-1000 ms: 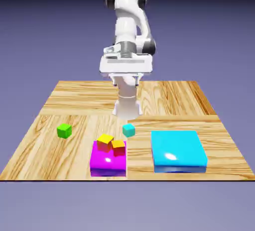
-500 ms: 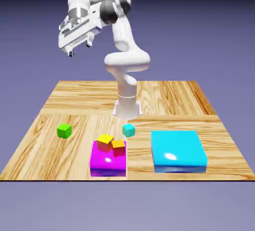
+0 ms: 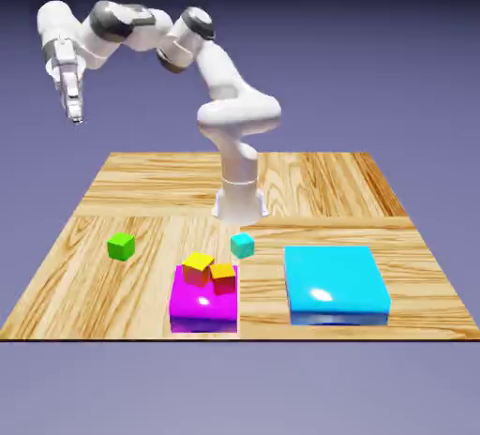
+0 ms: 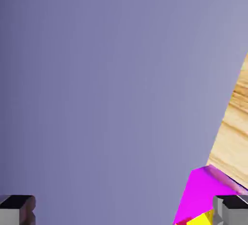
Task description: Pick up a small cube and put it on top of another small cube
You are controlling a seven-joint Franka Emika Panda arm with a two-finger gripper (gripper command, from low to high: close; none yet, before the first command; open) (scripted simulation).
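Note:
The small bright green cube (image 3: 121,246) lies on the wooden table (image 3: 309,185) toward the exterior view's left. The small teal cube (image 3: 243,245) rests near the table's middle, apart from the green one. My gripper (image 3: 74,114) hangs high in the air, past the table's left edge and far above both cubes. In the hand view the gripper (image 4: 125,209) is open, its two grey fingertips (image 4: 17,208) wide apart with mostly backdrop between them. Neither small cube shows in the hand view.
A magenta block (image 3: 202,304) at the table's front carries a yellow cube (image 3: 198,266) and an orange cube (image 3: 223,278). A large flat cyan block (image 3: 336,283) lies to its right. The hand view catches the magenta block (image 4: 203,187) and table edge (image 4: 237,122).
The arm has swung from over the table's middle toward the exterior view's left and outward, carrying the open gripper past the table's left edge. No cube has moved.

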